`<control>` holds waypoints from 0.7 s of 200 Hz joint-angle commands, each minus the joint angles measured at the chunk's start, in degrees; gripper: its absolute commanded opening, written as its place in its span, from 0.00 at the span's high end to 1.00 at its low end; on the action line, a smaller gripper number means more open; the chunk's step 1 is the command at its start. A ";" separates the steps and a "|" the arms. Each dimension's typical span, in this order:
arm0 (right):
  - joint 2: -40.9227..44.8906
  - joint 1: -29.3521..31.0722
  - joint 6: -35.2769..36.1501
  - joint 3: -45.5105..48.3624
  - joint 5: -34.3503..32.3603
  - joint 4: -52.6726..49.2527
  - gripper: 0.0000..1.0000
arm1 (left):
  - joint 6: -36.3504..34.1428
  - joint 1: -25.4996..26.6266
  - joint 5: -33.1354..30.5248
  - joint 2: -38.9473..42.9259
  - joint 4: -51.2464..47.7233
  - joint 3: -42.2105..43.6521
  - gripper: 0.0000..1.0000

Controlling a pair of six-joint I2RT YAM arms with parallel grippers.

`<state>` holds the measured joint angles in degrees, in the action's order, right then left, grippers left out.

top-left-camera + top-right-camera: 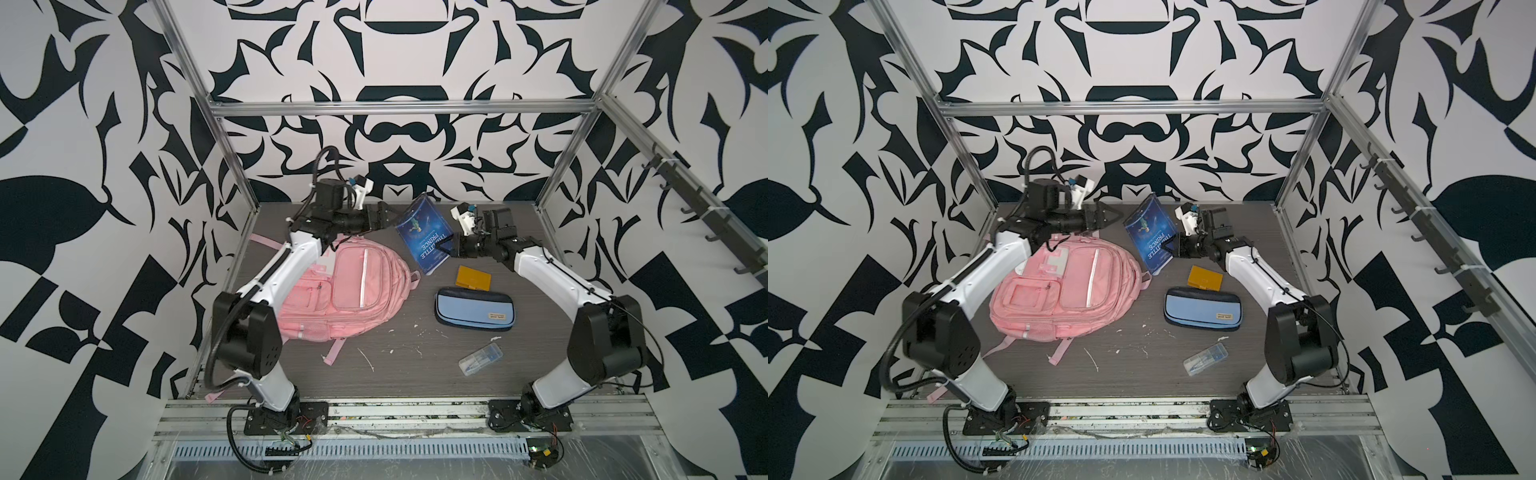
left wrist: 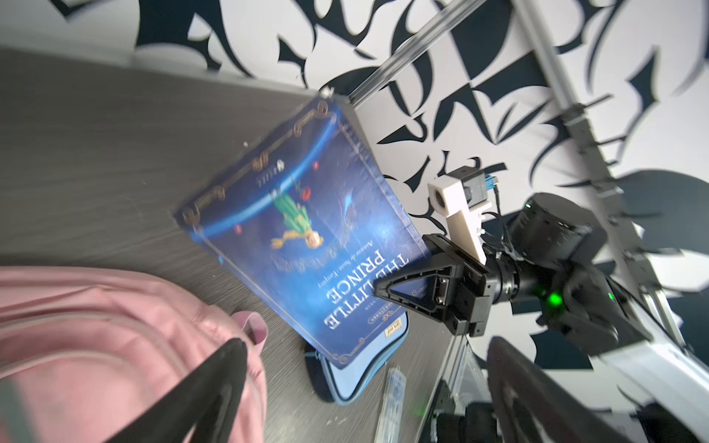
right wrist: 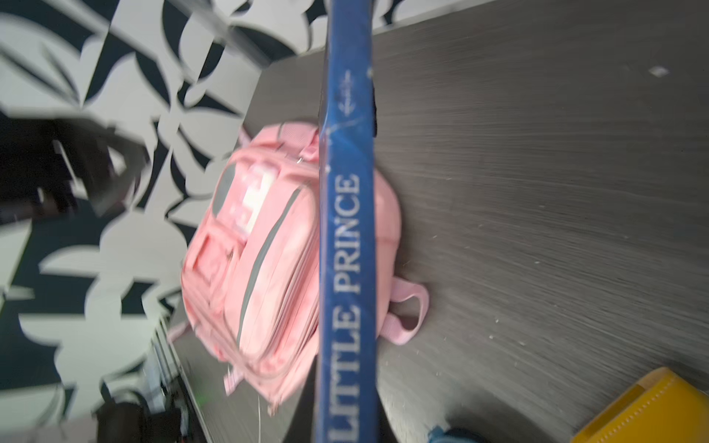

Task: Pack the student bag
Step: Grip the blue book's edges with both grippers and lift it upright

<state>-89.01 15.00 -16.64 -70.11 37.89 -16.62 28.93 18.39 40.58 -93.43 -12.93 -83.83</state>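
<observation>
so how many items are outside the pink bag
4: blue book in the right gripper; yellow case, pencil case and clear box on the table. The bag may hide more.

pink student bag (image 1: 353, 291) — lying flat, zipped, table's left side

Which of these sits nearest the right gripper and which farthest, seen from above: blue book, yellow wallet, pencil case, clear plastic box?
1. the blue book, held in the right gripper, at the back.
2. the yellow wallet, just in front of it.
3. the pencil case, farther forward, mid-table.
4. the clear plastic box, nearest the front edge.
</observation>
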 commanded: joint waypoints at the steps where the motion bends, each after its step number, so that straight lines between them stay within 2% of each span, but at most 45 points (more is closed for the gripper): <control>1: 6.46 2.74 12.16 -5.20 0.57 -9.41 1.00 | -7.56 -4.64 8.88 2.48 -3.89 3.88 0.01; 35: 11.16 4.23 18.72 -9.58 3.95 -18.27 1.00 | -13.30 -6.26 16.52 3.95 -5.35 3.36 0.00; 81: 10.18 4.69 20.11 -17.33 10.66 -26.50 1.00 | -16.43 -6.11 22.26 1.19 -8.52 -1.83 0.01; 140: 9.39 5.24 19.46 -17.66 16.67 -24.63 1.00 | -15.66 -4.61 26.12 0.06 -9.48 -3.03 0.01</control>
<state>-80.18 19.75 1.74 -85.36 48.75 -43.70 14.50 13.26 63.05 -92.03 -20.01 -84.77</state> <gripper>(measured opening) 0.106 0.994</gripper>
